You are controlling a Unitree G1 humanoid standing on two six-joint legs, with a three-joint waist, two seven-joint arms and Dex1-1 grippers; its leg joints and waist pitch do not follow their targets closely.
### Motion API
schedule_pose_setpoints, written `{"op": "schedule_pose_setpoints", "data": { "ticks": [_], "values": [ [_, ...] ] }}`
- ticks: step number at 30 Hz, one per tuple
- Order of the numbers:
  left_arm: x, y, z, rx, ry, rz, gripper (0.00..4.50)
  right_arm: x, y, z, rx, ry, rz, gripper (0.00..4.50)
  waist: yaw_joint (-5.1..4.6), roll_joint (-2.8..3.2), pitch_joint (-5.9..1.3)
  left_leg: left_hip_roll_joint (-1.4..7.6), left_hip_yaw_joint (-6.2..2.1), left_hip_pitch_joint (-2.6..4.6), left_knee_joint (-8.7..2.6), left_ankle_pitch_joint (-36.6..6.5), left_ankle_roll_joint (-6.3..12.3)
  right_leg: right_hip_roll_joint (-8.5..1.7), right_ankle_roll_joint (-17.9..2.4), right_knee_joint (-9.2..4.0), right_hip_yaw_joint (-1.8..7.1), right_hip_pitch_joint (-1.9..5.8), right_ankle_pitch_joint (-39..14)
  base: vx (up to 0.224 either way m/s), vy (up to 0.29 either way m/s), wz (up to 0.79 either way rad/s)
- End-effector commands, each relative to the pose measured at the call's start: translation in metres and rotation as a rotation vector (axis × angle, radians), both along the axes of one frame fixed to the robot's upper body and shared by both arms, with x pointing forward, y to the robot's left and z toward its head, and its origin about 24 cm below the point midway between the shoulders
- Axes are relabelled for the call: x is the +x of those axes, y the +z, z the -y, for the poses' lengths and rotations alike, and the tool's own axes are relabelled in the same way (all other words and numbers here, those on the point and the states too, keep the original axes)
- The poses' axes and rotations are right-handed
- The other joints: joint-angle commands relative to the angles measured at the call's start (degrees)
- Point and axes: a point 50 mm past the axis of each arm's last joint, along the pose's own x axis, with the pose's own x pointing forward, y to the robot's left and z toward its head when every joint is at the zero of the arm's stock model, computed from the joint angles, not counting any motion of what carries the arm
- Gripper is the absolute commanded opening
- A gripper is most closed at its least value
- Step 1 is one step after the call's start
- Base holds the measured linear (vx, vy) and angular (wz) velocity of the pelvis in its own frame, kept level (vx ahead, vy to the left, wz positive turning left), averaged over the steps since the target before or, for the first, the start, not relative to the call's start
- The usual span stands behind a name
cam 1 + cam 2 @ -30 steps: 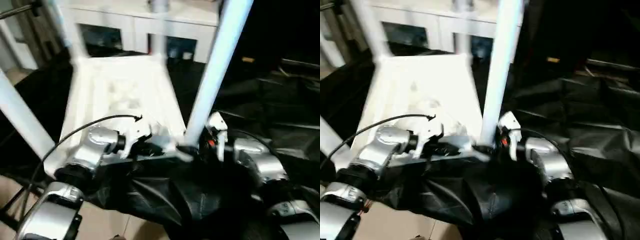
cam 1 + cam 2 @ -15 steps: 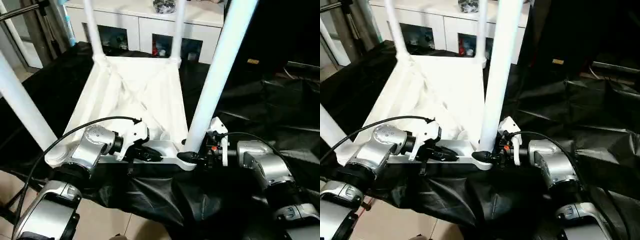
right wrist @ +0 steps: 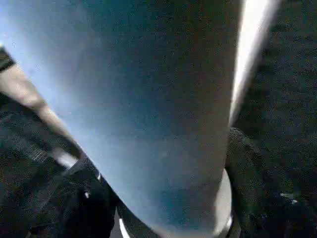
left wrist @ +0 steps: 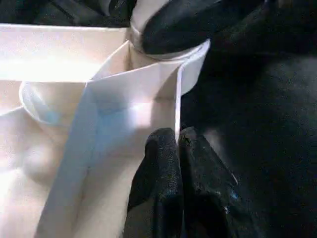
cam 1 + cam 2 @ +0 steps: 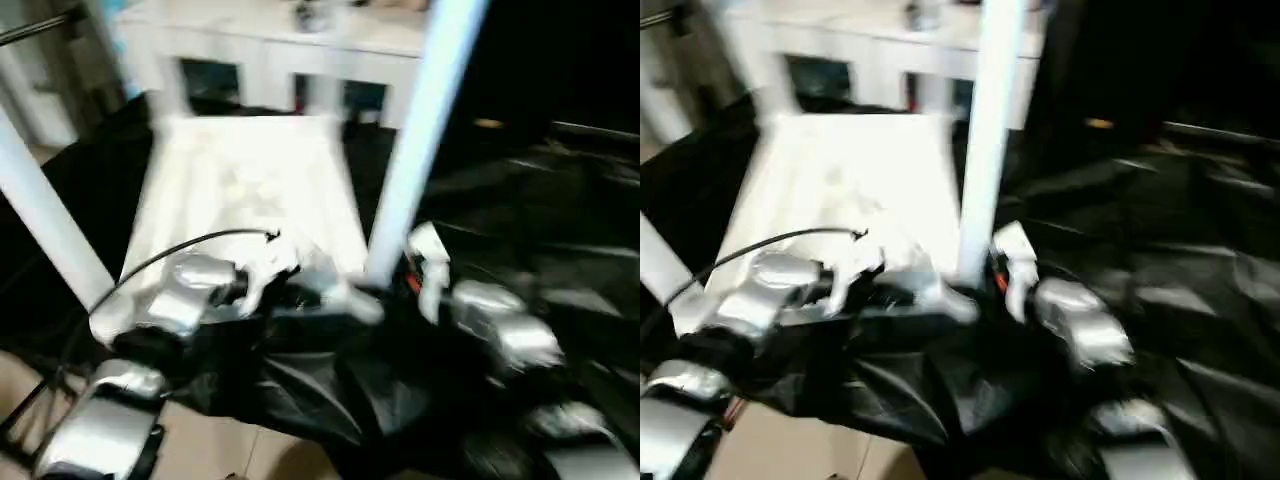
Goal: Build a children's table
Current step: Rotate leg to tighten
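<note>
The tabletop (image 5: 245, 190) lies upside down on a black sheet (image 5: 520, 220) spread over the floor, its ribbed underside facing up and its near edge right in front of the robot's two forearms. Legs stand up from its corner sockets: one leg (image 5: 415, 130) rises from the near corner on the robot's right, another leg (image 5: 45, 225) from the near corner on its left, and two more stand at the far corners, too blurred to describe closely. The left gripper (image 4: 177, 144) is at the near rim of the tabletop, just beside the right-hand corner socket; in the left wrist view its two black fingers (image 4: 161, 168) are pressed together with the thin white wall of the rim pinched between them. The right gripper (image 3: 168, 193) is down at the base of the near right leg, where the tube enters its socket; in the right wrist view the leg stands close between the dark fingers (image 3: 247, 168), one on each side of it and touching it, so the gripper is closed around the tube. A black cable (image 5: 170, 255) arcs over the left forearm. Behind the table, beyond the black sheet, stands a white cabinet (image 5: 290, 50) with glass doors, and pale floor (image 5: 200, 445) shows at the near edge beneath the left arm.
</note>
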Motion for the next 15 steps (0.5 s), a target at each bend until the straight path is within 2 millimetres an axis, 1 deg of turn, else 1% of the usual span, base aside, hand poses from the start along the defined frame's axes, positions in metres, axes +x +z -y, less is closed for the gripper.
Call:
{"op": "schedule_pose_setpoints", "data": {
  "ticks": [1, 2, 3, 4, 6, 7, 8, 10, 11, 13, 14, 15],
  "values": [
    [0.000, 0.003, 0.031, -0.031, -0.009, 0.017, 0.00, -0.009, -0.024, -0.033, -0.033, 0.003, -0.116, 2.63, -0.06, 0.28, -2.68, 0.87, -0.79, 0.28, -4.21, -20.2, -1.22, -2.42, -9.0, -5.27, 1.62, 1.80, -24.4, 0.000, 0.000, 0.00],
    [-0.001, 0.003, 0.036, -0.043, -0.005, 0.018, 0.00, -0.008, -0.025, -0.037, -0.038, -0.013, -0.127, 2.63, -0.14, 0.28, -2.68, 0.91, -0.79, 0.30, -4.24, -20.1, -1.25, -2.42, -9.3, -5.17, 1.65, 1.73, -23.7, 0.000, 0.000, 0.00],
    [-0.002, 0.003, 0.043, -0.063, -0.007, 0.017, 0.00, -0.008, -0.026, -0.043, -0.045, -0.017, -0.131, 2.63, -0.19, 0.42, -2.70, 0.87, -0.82, 0.31, -4.24, -20.1, -1.22, -2.38, -9.6, -5.15, 1.60, 1.77, -23.3, 0.000, 0.000, 0.00],
    [-0.004, 0.003, 0.048, -0.081, -0.014, 0.014, 0.00, -0.009, -0.025, -0.049, -0.051, -0.002, -0.121, 2.63, -0.28, 0.33, -2.74, 0.83, -0.69, 0.26, -4.18, -20.0, -1.00, -2.26, -10.0, -5.11, 1.58, 1.82, -21.9, 0.000, 0.000, 0.00],
    [-0.005, 0.003, 0.051, -0.087, -0.017, 0.014, 0.00, -0.009, -0.024, -0.053, -0.052, 0.014, -0.103, 2.63, -0.26, 0.33, -2.83, 0.84, -0.63, 0.15, -4.12, -19.7, -0.36, -2.25, -10.3, -4.97, 1.65, 1.93, -20.5, 0.000, 0.000, 0.00],
    [-0.006, 0.003, 0.052, -0.089, -0.018, 0.015, 0.00, -0.009, -0.024, -0.054, -0.050, 0.019, -0.097, 3.18, -0.23, 0.35, -2.88, 0.83, -0.58, 0.07, -4.09, -19.1, -0.04, -2.24, -10.5, -4.91, 1.67, 2.02, -19.4, 0.000, 0.000, 0.00],
    [-0.007, 0.002, 0.053, -0.088, -0.022, 0.015, 0.00, -0.008, -0.023, -0.056, -0.051, 0.021, -0.090, 3.18, -0.23, 0.43, -2.93, 0.83, -0.53, 0.09, -4.07, -18.6, 0.21, -2.21, -10.9, -4.79, 1.69, 2.03, -18.4, 0.000, 0.000, 0.00],
    [-0.007, 0.002, 0.053, -0.081, -0.023, 0.017, 0.00, -0.006, -0.021, -0.056, -0.050, 0.025, -0.080, 3.38, -0.30, 0.47, -2.94, 0.82, -0.50, -0.01, -4.09, -18.5, 0.16, -2.18, -11.2, -4.71, 1.65, 2.11, -17.7, 0.000, 0.000, 0.00],
    [-0.005, 0.002, 0.047, -0.068, -0.020, 0.021, 0.00, -0.004, -0.018, -0.053, -0.052, 0.036, -0.054, 3.38, -0.31, 0.39, -2.93, 0.83, -0.51, 0.00, -4.09, -18.4, 0.30, -2.25, -11.2, -4.71, 1.66, 2.18, -17.8, 0.000, 0.000, 0.00],
    [-0.005, 0.002, 0.044, -0.062, -0.017, 0.023, 0.00, -0.004, -0.017, -0.051, -0.055, 0.043, -0.035, 3.66, -0.31, 0.47, -2.93, 0.86, -0.51, 0.00, -4.10, -18.5, 0.36, -2.26, -11.1, -4.74, 1.65, 2.13, -17.9, 0.000, 0.000, 0.00],
    [-0.004, 0.002, 0.039, -0.052, -0.024, 0.025, 0.00, -0.003, -0.013, -0.048, -0.037, 0.069, -0.013, 3.66, -0.38, 0.46, -2.87, 0.83, -0.49, 0.02, -4.12, -19.0, 0.51, -2.21, -11.1, -4.83, 1.66, 2.12, -18.3, 0.000, 0.000, 0.00],
    [-0.004, 0.002, 0.035, -0.043, -0.036, 0.024, 0.00, -0.004, -0.008, -0.045, -0.011, 0.110, 0.011, 3.66, -0.43, 0.27, -2.90, 0.84, -0.49, 0.00, -4.11, -19.1, 0.66, -2.20, -11.0, -4.84, 1.65, 2.16, -18.5, 0.000, 0.000, 0.00]
  ]
}}
